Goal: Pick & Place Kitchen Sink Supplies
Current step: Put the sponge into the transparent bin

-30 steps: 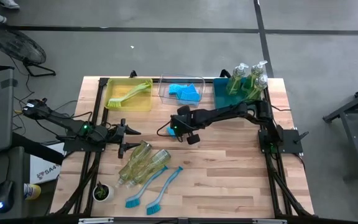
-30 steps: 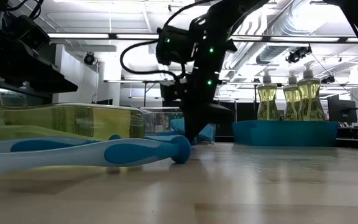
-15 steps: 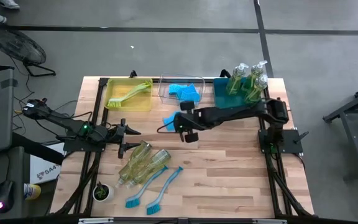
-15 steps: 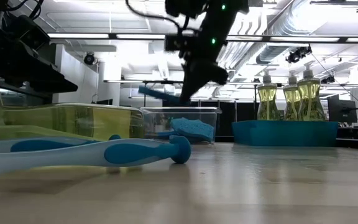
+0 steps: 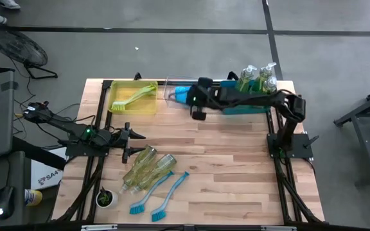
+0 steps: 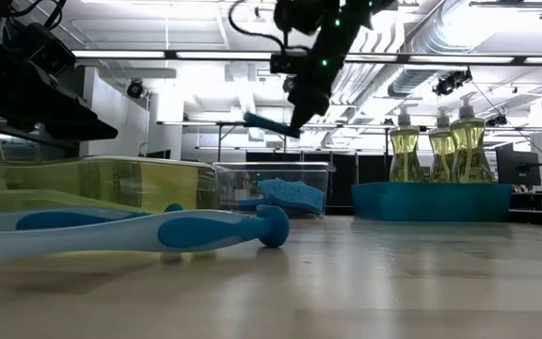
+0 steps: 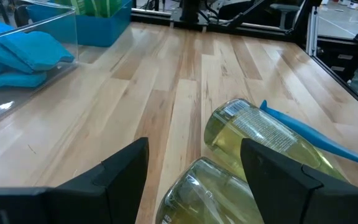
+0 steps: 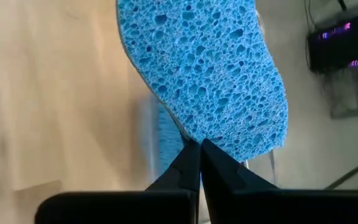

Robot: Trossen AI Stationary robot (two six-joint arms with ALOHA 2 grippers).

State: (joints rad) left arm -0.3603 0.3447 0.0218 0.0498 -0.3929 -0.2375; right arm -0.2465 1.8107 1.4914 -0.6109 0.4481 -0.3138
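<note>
The light-blue sponge, pinched only at its edge by the right gripper just above the clear bin, could slip free and miss it; the left gripper waits open beside the bottles lying on the table.

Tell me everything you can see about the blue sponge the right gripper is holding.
The small light-blue sponge is porous foam, pitted with open holes, with a rounded outline. The right gripper is shut on its edge, holding it in the air above the clear plastic bin. Nothing else touches it. In the low view it looks thin and tilted.
</note>
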